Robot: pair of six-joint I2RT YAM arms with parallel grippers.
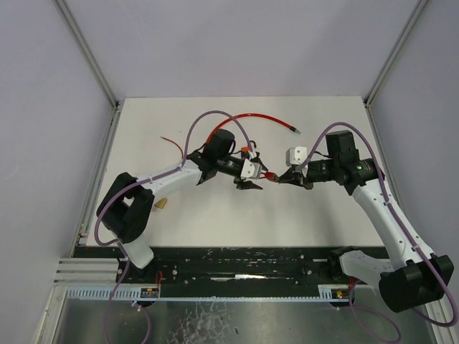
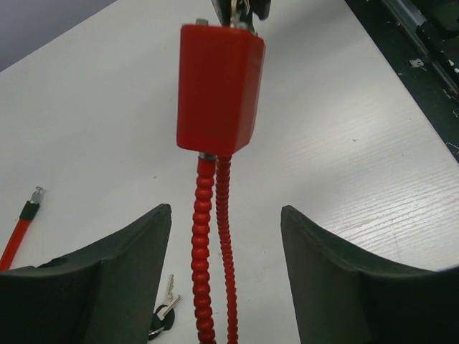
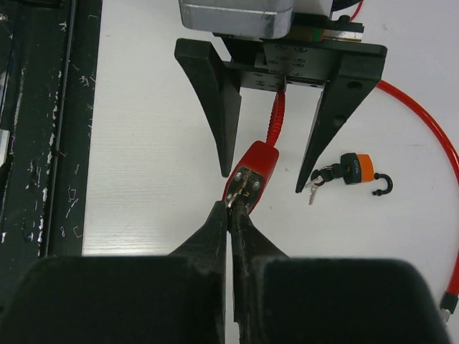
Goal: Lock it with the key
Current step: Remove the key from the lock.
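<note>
Over the middle of the white bench [image 2: 358, 143], the boxy red plastic cable lock [image 2: 219, 86] hangs in the air between the two arms, with its ribbed red cable [image 2: 203, 251] trailing down off the bottom end in two strands. The right claw [image 3: 233, 208] is pinched together on the small metal key [image 3: 241, 188], and that key looks seated in the keyway at the end of the lock, so my guess is the key alone is carrying the lock right now. The left claw [image 2: 224, 215] is spread apart with a finger on each side of the lock and, far as I can see, touching neither face. That placement makes sense to me: it's lined up to clamp the lock and stop it spinning, because twisting the key on a free-hanging lock would just swing the whole thing round. So I'd call the turning part not done yet, and the left side needs a grip first. Off to one side, lying on the bench, there's a small orange-and-black padlock [image 3: 356, 168] with its own bunch of keys [image 3: 315, 179], which seems unrelated to this step.
</note>
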